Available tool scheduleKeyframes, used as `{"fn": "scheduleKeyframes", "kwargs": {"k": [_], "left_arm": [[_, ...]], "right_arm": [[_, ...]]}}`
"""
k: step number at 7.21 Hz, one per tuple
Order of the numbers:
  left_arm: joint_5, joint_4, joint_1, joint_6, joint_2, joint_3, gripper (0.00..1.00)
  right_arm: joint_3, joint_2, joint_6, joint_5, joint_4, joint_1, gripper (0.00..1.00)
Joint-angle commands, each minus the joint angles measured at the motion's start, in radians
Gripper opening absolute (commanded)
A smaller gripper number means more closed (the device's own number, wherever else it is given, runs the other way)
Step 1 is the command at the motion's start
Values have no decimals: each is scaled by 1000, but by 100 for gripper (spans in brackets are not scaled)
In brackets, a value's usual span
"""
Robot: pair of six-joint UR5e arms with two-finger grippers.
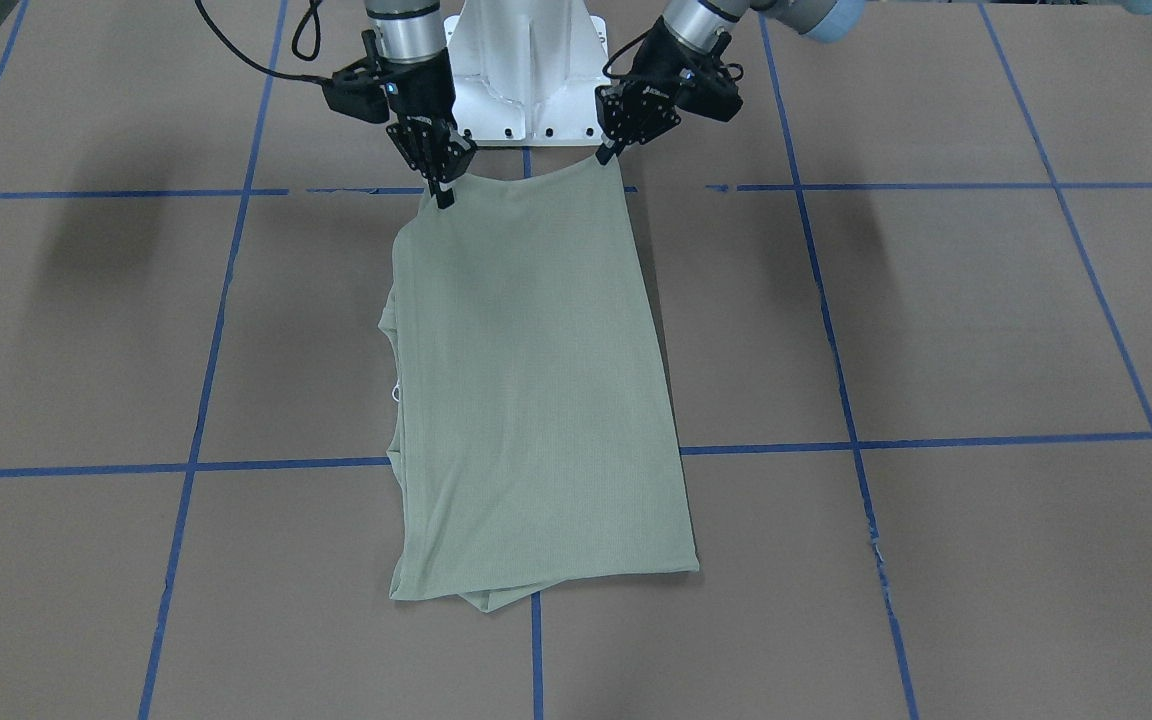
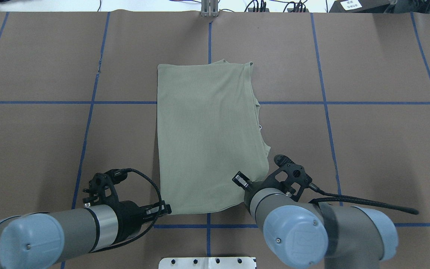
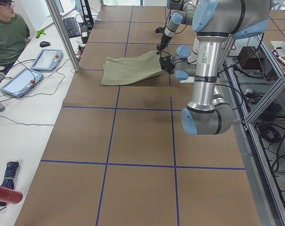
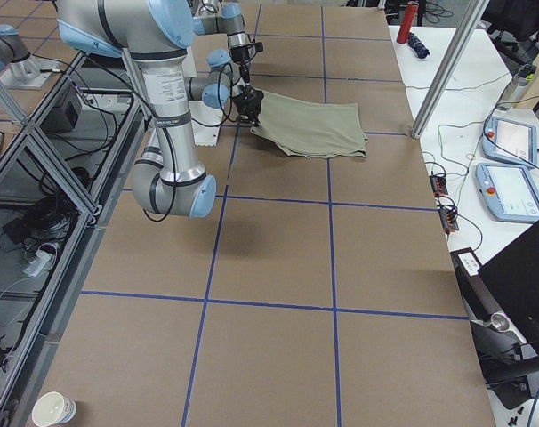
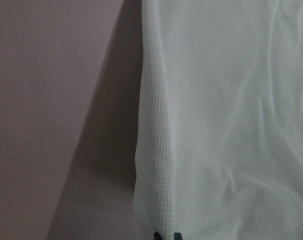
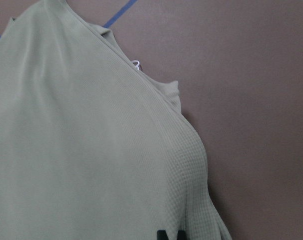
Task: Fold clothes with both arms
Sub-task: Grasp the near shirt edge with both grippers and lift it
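The pale sage-green shirt [image 1: 536, 380] lies folded into a long rectangle on the brown table, also shown in the overhead view [image 2: 207, 138]. Its edge nearest the robot is raised and stretched between both grippers. My left gripper [image 1: 604, 153] is shut on one near corner; its tips show at the cloth edge in the left wrist view [image 5: 166, 235]. My right gripper [image 1: 441, 190] is shut on the other near corner, with its tips in the right wrist view [image 6: 170, 235]. A small white tag loop [image 6: 136, 64] peeks out at the shirt's side edge.
The white base pedestal [image 1: 526, 70] stands just behind the grippers. Blue tape lines [image 1: 856, 440] grid the table. An operator [image 3: 8, 33] sits with tablets [image 3: 43, 59] beyond the far edge, by an aluminium post [image 3: 62, 33]. A paper cup [image 4: 56, 409] stands at one table end.
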State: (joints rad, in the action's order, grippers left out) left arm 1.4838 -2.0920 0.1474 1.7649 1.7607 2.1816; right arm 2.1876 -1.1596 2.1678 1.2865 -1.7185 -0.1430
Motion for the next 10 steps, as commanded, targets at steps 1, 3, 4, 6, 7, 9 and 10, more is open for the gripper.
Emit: {"fn": "scheduleKeyframes", "kwargs": {"k": [1, 3, 4, 6, 7, 9, 10], "left_arm": [[74, 256, 1, -12, 17, 244, 0], [92, 274, 47, -50, 39, 197, 0], [92, 274, 110, -115, 68, 141, 0], [99, 274, 246, -221, 171, -51, 0], [101, 270, 303, -276, 196, -118, 0], [99, 267, 394, -359, 239, -247, 0], [96, 262, 402, -378, 265, -313, 0]], "right_arm": [[196, 14, -9, 8, -193, 23, 0], [135, 32, -81, 8, -185, 13, 0], [67, 53, -161, 7, -149, -41, 0], [-117, 105, -212, 33, -14, -143, 0], [-185, 132, -247, 54, 20, -186, 0], [-337, 223, -278, 79, 36, -248, 0], [-442, 253, -279, 79, 136, -259, 0]]}}
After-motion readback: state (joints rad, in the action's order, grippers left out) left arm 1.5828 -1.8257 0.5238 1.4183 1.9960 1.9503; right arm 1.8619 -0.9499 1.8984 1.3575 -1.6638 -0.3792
